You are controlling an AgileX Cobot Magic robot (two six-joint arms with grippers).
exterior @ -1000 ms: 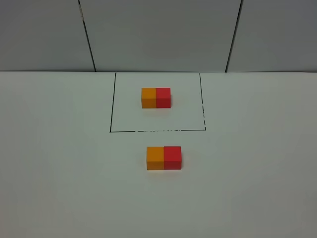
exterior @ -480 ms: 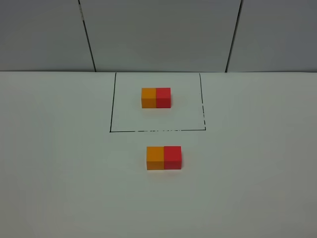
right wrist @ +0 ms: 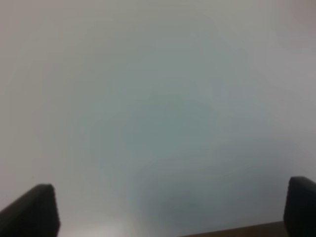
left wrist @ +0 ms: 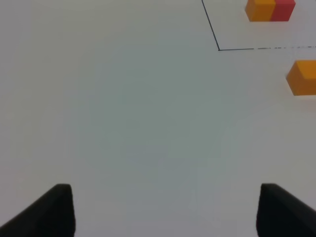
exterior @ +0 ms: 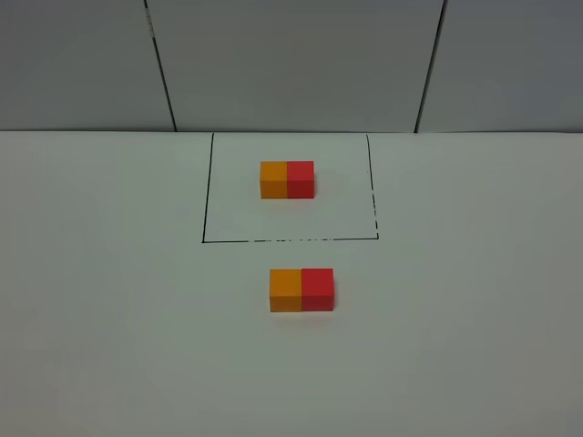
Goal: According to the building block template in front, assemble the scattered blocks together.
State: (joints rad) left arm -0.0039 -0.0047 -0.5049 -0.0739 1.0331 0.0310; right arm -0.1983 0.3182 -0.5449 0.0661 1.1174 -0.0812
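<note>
The building block template [exterior: 287, 179] sits toward the far side of the white tabletop [exterior: 109, 300], an orange cube on the left joined to a red cube on the right as one short bar. A thin black rectangle [exterior: 208, 187] is drawn around it, with its near edge partly broken into dashes.

On the nearer side of that line, outside the frame and a little to the right of the template, are the scattered blocks. The orange block [exterior: 285, 289] and the red block [exterior: 317, 289] stand side by side, touching along one face, orange on the left and red on the right, in the same order as the template. Nothing is touching them.

Neither arm shows in the high view. In the left wrist view the left gripper [left wrist: 165, 210] hangs over bare tabletop, its two dark fingertips [left wrist: 52, 210] spread wide apart with nothing between them; the template and the orange block lie well off to one side of it. In the right wrist view the right gripper [right wrist: 170, 207] also has its dark fingertips [right wrist: 34, 210] set wide apart over blank tabletop, gripping nothing, and a thin brown edge shows near them.

Behind the tabletop stands a pale grey panelled wall [exterior: 291, 64] with dark seams.
</note>
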